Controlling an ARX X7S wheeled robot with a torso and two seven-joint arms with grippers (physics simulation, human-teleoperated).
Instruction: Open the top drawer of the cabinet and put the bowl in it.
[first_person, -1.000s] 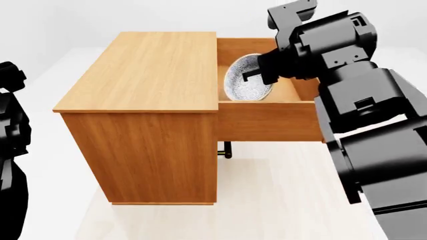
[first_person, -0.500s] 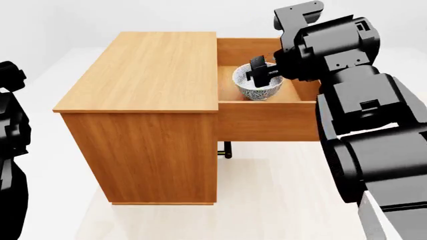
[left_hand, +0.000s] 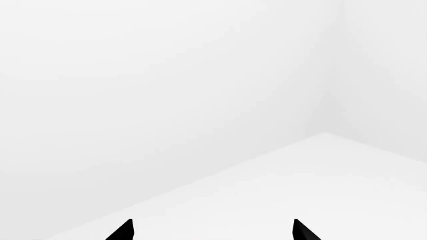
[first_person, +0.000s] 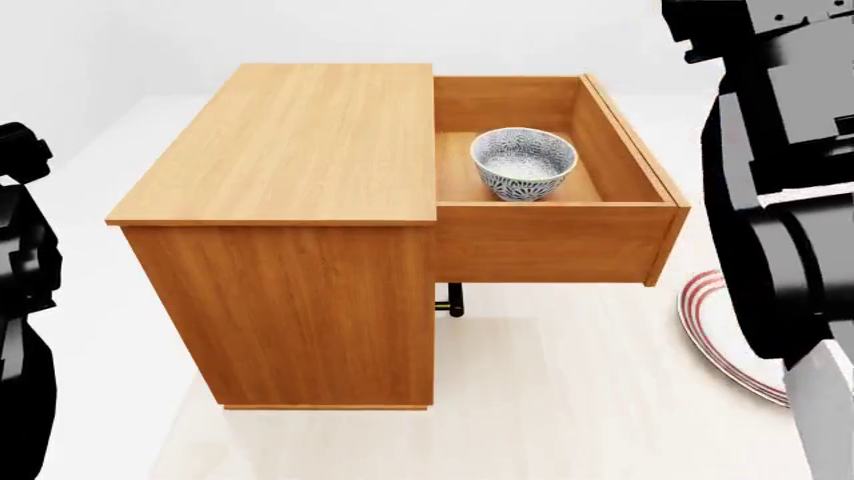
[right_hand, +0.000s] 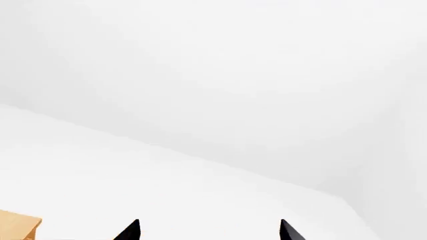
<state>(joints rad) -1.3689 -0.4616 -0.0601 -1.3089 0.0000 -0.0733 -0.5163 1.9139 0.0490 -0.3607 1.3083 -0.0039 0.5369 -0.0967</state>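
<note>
Your blue-speckled white bowl (first_person: 525, 163) sits upright in the orange-brown wooden cabinet's (first_person: 300, 220) pulled-out top drawer (first_person: 554, 240); both hands (left_hand: 212, 231) (right_hand: 208, 231) spread, empty; task looks done.

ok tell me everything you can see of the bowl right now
The bowl is small, deep and round, white with a dense blue-grey speckled pattern inside and out; it looks like glazed ceramic. It stands upright and looks empty, resting on the floor of the pulled-out top drawer, near the drawer's middle and apart from its walls. Nothing grips or touches it besides the drawer floor. It shows only in the head view.
</note>
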